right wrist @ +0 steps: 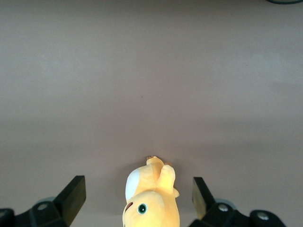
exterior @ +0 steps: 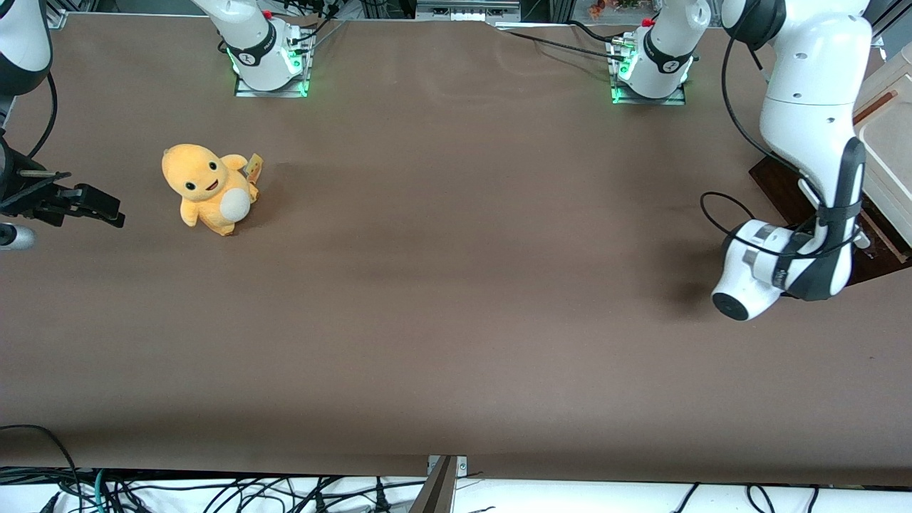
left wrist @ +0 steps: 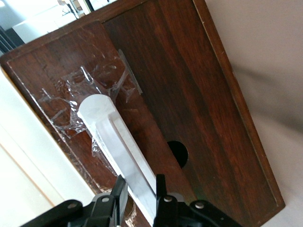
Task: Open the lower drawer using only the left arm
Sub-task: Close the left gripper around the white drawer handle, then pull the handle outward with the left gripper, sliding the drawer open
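We see a brown table (exterior: 456, 285) from the front, with the left arm (exterior: 812, 142) reaching down at the working arm's end, where a cream-white cabinet (exterior: 887, 135) stands at the table's edge. The arm's wrist hides the gripper in this view.

From the arm's own wrist camera, we see the gripper (left wrist: 139, 196) closed around the white bar handle (left wrist: 120, 151) of the lower drawer (left wrist: 189, 109). One black finger (left wrist: 119, 191) presses against one side of the bar and the other against the opposite side, so the handle is grasped between them. The bar runs away from the gripper along the dark brown wooden drawer front, and its rounded end sits over crinkled clear tape (left wrist: 80, 94) stuck to the wood. A round dark hole (left wrist: 178, 152) in the drawer front lies just beside the handle, close to the gripper. A pale cream surface of the cabinet runs alongside the drawer front. We cannot tell from these pictures how far the drawer has been pulled out.

Well apart from the gripper, toward the parked arm's end of the table, a yellow plush toy (exterior: 208, 187) lies on the brown surface. Nothing lies between it and the cabinet.
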`<state>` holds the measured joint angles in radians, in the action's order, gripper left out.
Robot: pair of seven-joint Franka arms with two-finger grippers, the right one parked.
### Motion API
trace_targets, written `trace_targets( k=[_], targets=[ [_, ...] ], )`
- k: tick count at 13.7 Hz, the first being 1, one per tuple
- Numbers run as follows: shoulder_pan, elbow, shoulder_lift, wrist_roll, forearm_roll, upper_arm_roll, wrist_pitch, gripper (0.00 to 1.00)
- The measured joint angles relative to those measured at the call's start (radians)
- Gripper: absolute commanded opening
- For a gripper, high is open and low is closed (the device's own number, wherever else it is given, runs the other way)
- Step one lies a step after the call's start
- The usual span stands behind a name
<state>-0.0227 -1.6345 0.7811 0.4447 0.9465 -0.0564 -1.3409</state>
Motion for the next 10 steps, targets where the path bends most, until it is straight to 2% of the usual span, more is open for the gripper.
trace_targets(
  k=[10],
  targets=[
    [-0.063, 0.032, 0.010, 0.004, -0.030, 0.009, 0.022, 0.07]
  ],
)
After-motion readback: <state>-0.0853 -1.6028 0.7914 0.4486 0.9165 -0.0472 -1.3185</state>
